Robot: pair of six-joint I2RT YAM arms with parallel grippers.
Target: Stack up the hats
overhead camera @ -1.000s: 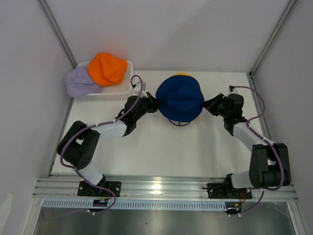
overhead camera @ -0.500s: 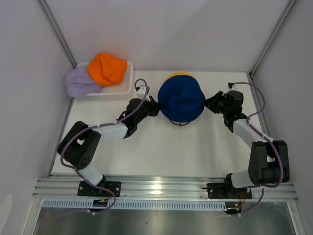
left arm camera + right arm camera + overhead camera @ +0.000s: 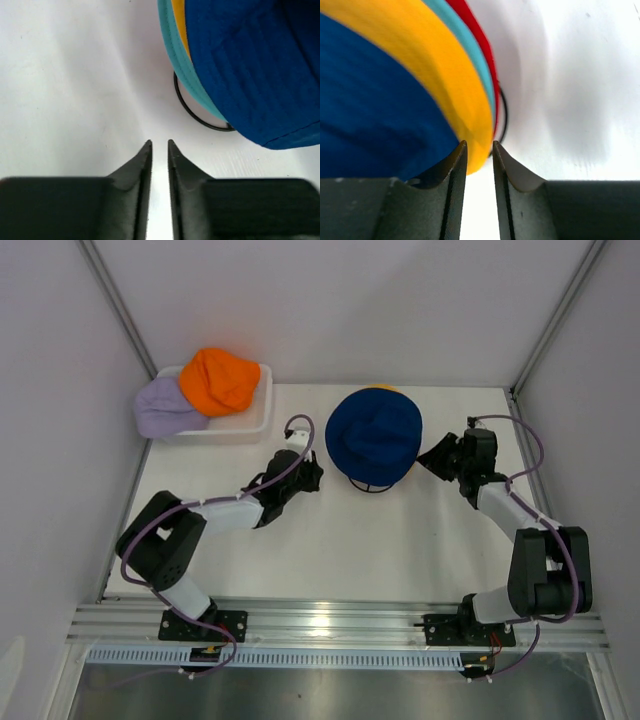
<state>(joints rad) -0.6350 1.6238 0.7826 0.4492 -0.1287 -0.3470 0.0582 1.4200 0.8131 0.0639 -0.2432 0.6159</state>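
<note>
**Bright, even light; soft-focus close-ups**

Diffuse white light fills the overhead view, which is sharp throughout. A glare patch sits on the metal rail (image 3: 320, 618), and only a faint shadow falls on the tabletop (image 3: 400, 530) under the navy blue hat (image 3: 373, 435). In both wrist views the tabletop washes out almost to white, with soft grey shading near the hat. The left fingers (image 3: 135, 170) are dark and soft-edged. The right fingers (image 3: 451, 172) are sharp, but the fabric beyond them is blurred.
</note>
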